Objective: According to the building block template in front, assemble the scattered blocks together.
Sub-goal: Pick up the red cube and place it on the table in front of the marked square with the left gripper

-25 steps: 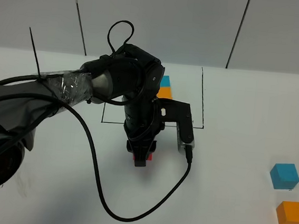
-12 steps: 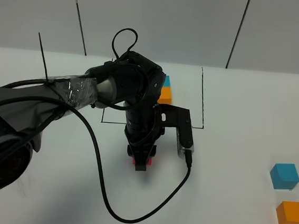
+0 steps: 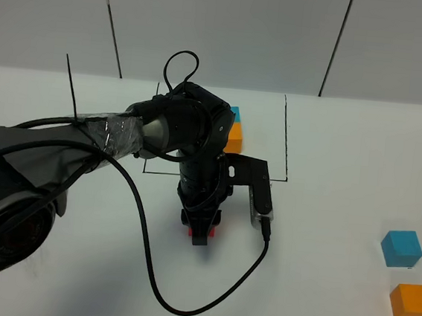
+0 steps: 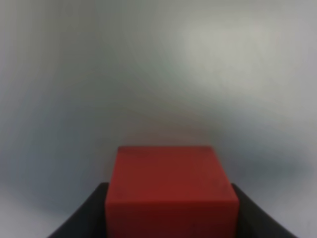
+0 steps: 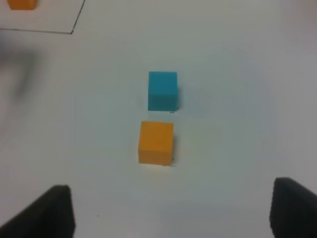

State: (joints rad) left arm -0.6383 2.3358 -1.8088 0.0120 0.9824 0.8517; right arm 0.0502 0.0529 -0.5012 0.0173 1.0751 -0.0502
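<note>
Left gripper (image 3: 200, 228): clamped on the red cube (image 4: 171, 188). My wrist view shows a dark finger against each side face.
Right gripper (image 5: 173, 208): jaws wide apart with nothing between them, looking down on the two loose cubes.
Red cube: in the left jaws, low centre of the overhead frame, just below the lower line of the black outline (image 3: 286, 135). I cannot tell whether it touches the table (image 3: 343, 178).
Blue cube (image 3: 401, 248): loose at the lower right of the overhead frame.
Orange cube (image 3: 411, 303): just below the blue one, with a small gap between them.
Template (image 3: 233, 134): upper centre, inside the outline and mostly hidden behind my left arm. Only its blue and orange parts show.
Handling: I judge the cubes light, rigid and matte, so grippy enough and not fragile. A nudge would likely slide them on the smooth table.
Hold: two opposite side faces, jaws square and centred. I would keep the face that must meet its neighbour clear.
</note>
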